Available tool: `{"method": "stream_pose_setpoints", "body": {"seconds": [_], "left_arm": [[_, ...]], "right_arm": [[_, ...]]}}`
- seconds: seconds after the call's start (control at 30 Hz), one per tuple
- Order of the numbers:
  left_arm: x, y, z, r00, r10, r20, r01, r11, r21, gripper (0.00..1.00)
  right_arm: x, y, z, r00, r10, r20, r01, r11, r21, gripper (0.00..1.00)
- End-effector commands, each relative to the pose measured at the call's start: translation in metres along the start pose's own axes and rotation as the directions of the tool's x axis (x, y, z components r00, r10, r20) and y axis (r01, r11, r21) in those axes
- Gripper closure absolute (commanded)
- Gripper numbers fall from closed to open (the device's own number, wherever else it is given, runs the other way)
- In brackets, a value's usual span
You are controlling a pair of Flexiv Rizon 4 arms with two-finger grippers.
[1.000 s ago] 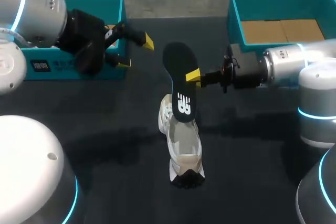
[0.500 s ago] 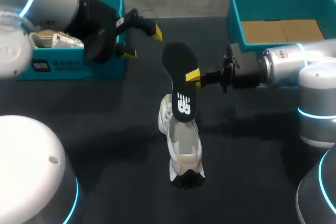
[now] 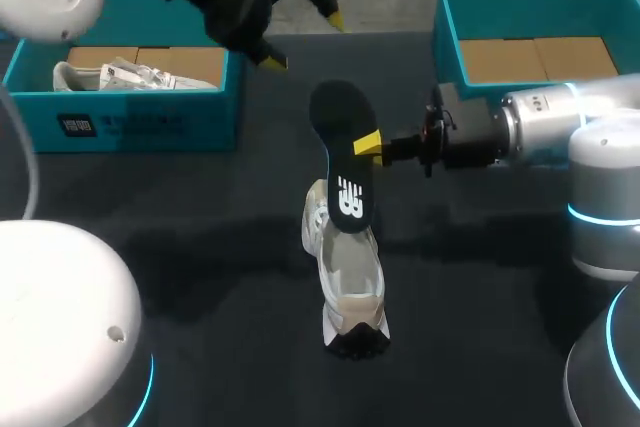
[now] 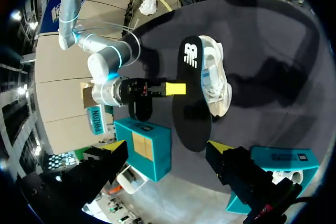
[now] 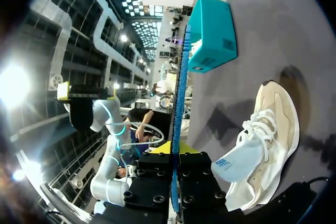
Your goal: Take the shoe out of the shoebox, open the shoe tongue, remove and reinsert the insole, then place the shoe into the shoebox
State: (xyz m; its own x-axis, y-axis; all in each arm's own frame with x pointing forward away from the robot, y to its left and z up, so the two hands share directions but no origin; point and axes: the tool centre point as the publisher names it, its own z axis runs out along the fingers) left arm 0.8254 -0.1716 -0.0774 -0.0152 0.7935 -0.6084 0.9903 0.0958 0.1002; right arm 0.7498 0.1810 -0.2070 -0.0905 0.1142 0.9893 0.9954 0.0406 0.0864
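Note:
A black insole (image 3: 345, 162) stands upright over the toe of the beige shoe (image 3: 345, 272), which lies mid-table with its heel toward the front edge. My right gripper (image 3: 367, 144) is shut on the insole's edge from the right. In the right wrist view the insole (image 5: 178, 108) shows edge-on between my own gripper (image 5: 173, 153), with the shoe (image 5: 262, 140) beside it, tongue up. My left gripper (image 3: 303, 40) hangs open and empty high over the far table edge, behind the insole. Its wrist view looks down on the insole (image 4: 191, 98) and shoe (image 4: 215, 82) past its open gripper (image 4: 163, 153).
A teal shoebox (image 3: 120, 112) at the back left holds a second pale shoe (image 3: 130, 75). Another teal shoebox (image 3: 448, 42) at the back right shows a bare cardboard floor, with my right arm running in front of it.
My left arm has lifted and swung to the right toward the far edge, uncovering the left shoebox. The right gripper, insole and shoe have stayed still.

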Motion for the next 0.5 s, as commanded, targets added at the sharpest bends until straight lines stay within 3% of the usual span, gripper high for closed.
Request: {"method": "stream_pose_setpoints", "body": {"seconds": [0.03,0.5], "left_arm": [[-0.017,0.012,0.011,0.959,0.006,-0.284,0.011,0.998,0.058,0.0],[-0.028,-0.005,0.014,0.907,0.023,-0.42,0.019,0.995,0.098,0.0]], "right_arm": [[0.0,-0.001,0.001,1.0,-0.001,0.001,0.001,1.0,-0.002,1.0],[0.0,-0.001,0.001,1.0,-0.001,0.001,0.001,1.0,-0.002,1.0]]}}
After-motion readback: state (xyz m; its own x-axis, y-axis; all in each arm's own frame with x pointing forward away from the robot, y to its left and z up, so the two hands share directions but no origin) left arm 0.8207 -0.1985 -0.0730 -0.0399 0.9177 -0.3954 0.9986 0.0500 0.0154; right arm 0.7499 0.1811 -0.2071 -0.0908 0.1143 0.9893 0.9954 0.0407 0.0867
